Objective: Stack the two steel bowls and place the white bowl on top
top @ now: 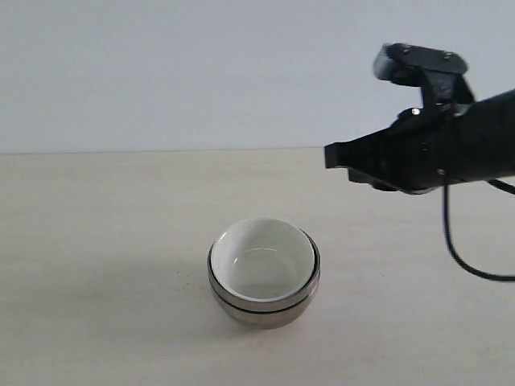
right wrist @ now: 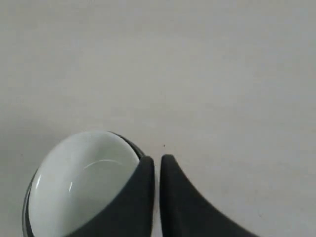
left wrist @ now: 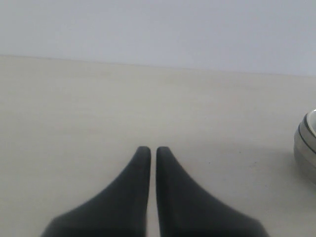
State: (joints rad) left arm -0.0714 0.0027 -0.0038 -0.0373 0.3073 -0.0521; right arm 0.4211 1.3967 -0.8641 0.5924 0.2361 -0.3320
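The two steel bowls [top: 265, 310] sit nested in one stack near the middle of the table. The white bowl [top: 264, 259] rests inside the top one, upright and empty. My right gripper [top: 331, 156] hangs shut in the air, above and to the right of the stack, touching nothing. In the right wrist view the white bowl [right wrist: 79, 185] lies beside the shut right gripper [right wrist: 157, 159], with a dark sliver of steel rim [right wrist: 132, 143] showing. The left gripper [left wrist: 153, 149] is shut and empty, well above bare table. The steel stack's edge [left wrist: 305, 145] shows at that frame's border.
The beige table [top: 96, 241] runs back to a plain pale wall [top: 161, 72]. A black cable [top: 451, 241] droops from the right arm. The left arm is outside the exterior view.
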